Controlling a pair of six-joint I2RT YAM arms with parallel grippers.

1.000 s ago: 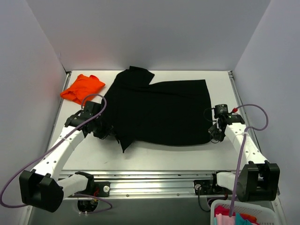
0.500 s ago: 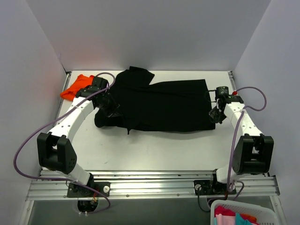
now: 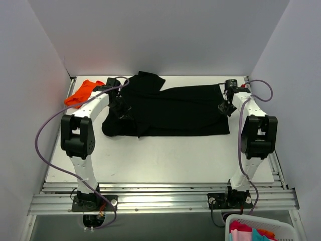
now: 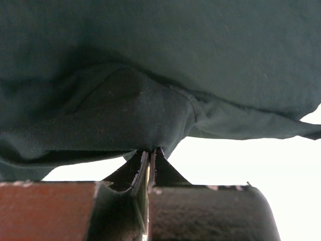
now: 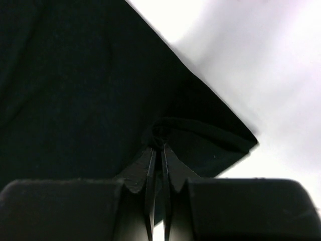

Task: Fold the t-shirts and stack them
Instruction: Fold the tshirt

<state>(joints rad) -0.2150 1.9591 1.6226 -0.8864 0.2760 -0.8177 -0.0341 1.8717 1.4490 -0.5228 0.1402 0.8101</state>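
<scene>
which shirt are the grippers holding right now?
The black t-shirt spread mid-table: left gripper and right gripper each pinch its edge. The orange t-shirt sits at the far-left corner, ungripped.

text: none legible | labels: none | numbers: none

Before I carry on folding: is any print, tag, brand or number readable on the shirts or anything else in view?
No readable text anywhere.
The black t-shirt is plain cloth in all three views, with no print or tag showing.
The orange t-shirt shows no marking.
The basket shows no label.
</scene>
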